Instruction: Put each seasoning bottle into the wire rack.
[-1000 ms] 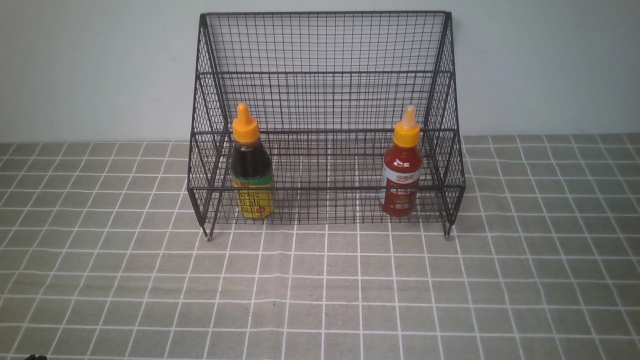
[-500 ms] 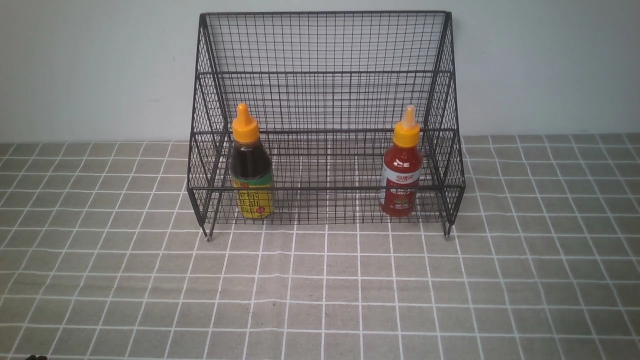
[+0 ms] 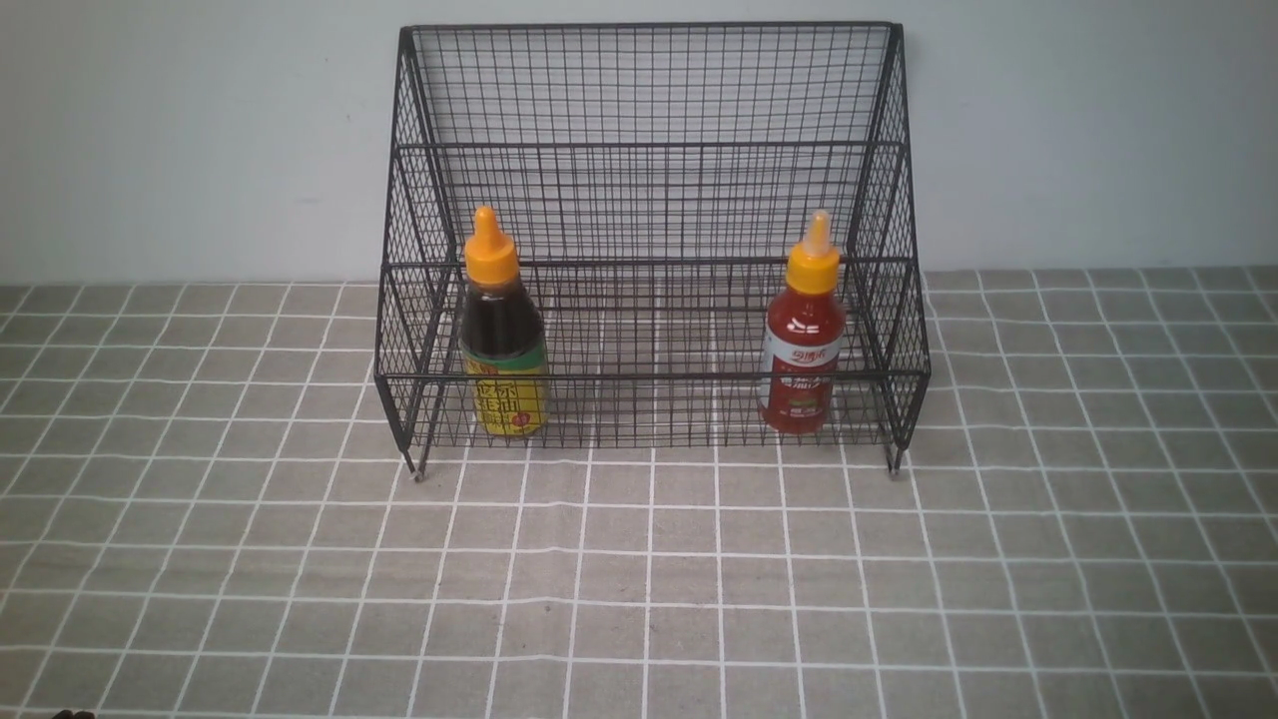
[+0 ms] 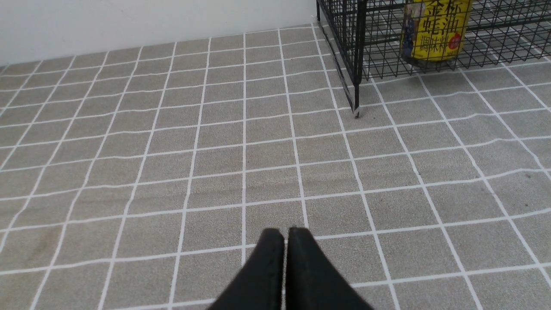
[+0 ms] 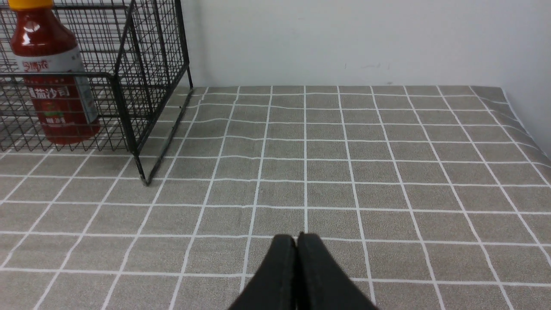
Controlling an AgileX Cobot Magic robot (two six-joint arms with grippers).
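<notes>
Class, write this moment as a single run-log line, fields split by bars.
dark bottle: in rack, left side | red bottle: in rack, right side | left gripper: shut, empty | right gripper: shut, empty

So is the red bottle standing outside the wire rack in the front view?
No, the red bottle stands inside the wire rack, behind its front rail.

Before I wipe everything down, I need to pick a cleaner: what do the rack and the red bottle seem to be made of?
The rack looks like metal wire with a black coating, judging by its thin, even mesh and dark bars. The red bottle is probably smooth, glossy plastic, given its bright highlights, though glass can't be ruled out.
</notes>
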